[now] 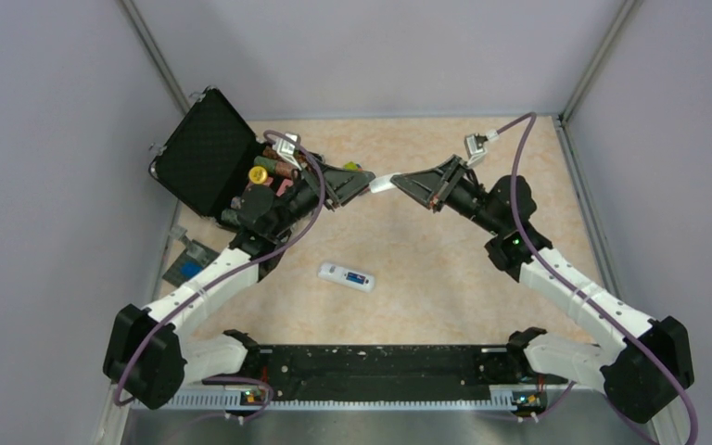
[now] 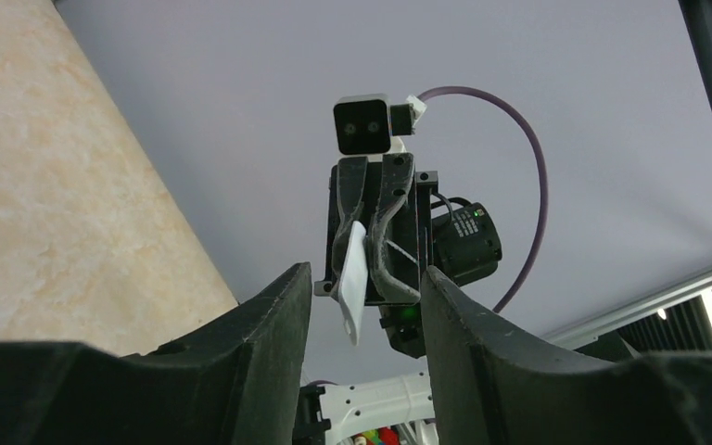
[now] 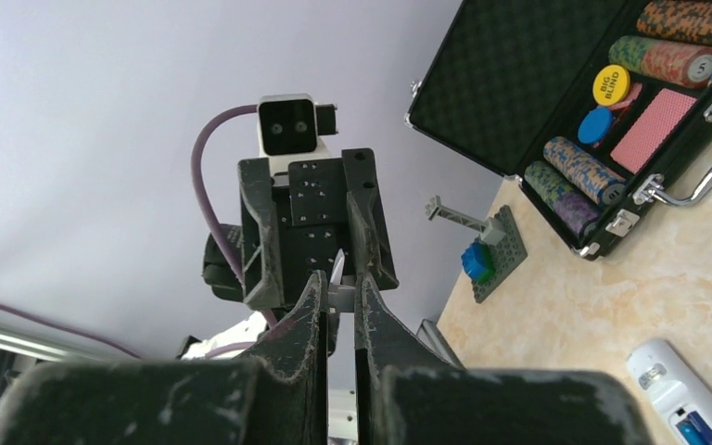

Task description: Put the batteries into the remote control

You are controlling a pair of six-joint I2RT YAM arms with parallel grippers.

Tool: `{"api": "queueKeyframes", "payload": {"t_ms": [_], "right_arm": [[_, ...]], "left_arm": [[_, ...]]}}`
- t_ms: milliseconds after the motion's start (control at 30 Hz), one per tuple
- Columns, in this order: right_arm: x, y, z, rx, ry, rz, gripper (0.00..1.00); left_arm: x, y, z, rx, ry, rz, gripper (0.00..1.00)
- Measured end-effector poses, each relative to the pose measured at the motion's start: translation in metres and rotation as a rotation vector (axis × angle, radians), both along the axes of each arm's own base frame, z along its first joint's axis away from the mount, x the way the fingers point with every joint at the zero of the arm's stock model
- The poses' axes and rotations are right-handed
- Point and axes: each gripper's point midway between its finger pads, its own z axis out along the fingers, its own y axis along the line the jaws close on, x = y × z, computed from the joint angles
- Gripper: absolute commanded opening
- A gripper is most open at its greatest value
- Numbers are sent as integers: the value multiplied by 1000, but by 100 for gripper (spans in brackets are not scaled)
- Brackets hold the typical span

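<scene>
Right fingers [image 3: 298,348] fill the foreground of their own wrist view, pressed almost together on a thin white panel [image 3: 337,295] that they grip edge-on. Left fingers [image 2: 273,338] stand wide apart. The panel's free end points into the gap between them, and whether it touches them cannot be told. Both pairs meet in the air beyond the remote control [image 1: 347,276], which lies flat on the surface [image 1: 445,250] between the two arms, well apart from either. Blue batteries [image 1: 360,278] show inside its body. Beyond and left of the remote control sits an open black case [image 1: 206,153] holding chip stacks.
</scene>
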Motion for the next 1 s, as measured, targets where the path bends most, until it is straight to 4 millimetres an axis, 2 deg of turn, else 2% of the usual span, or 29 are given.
{"api": "queueKeyframes", "payload": {"t_ms": [233, 533, 567, 600, 667, 700, 767, 800, 900, 1000], "right_arm": [[2, 1, 5, 41, 18, 5, 0], [6, 4, -4, 42, 42, 6, 0], [7, 4, -5, 40, 44, 6, 1], [8, 5, -6, 38, 47, 5, 9], [9, 5, -8, 34, 51, 2, 40], [10, 5, -9, 26, 47, 1, 50], [10, 6, -17, -6, 57, -1, 63], [11, 6, -22, -36, 58, -5, 67], [13, 4, -31, -122, 55, -21, 70], [10, 1, -25, -207, -8, -22, 70]], "left_arm": [[-2, -4, -4, -2, 12, -37, 41], [0, -7, -9, 40, 33, -42, 0], [0, -7, -9, 47, 34, -41, 0], [1, -7, -8, 56, 32, -39, 0], [3, -7, -9, 74, 34, -33, 0], [4, -7, -11, 90, 39, -30, 0], [5, -9, -12, 130, 36, -30, 0], [5, -10, -11, 154, 33, -33, 0], [5, -10, -3, 223, 8, -37, 0], [1, -8, 2, 277, -9, -61, 0]]}}
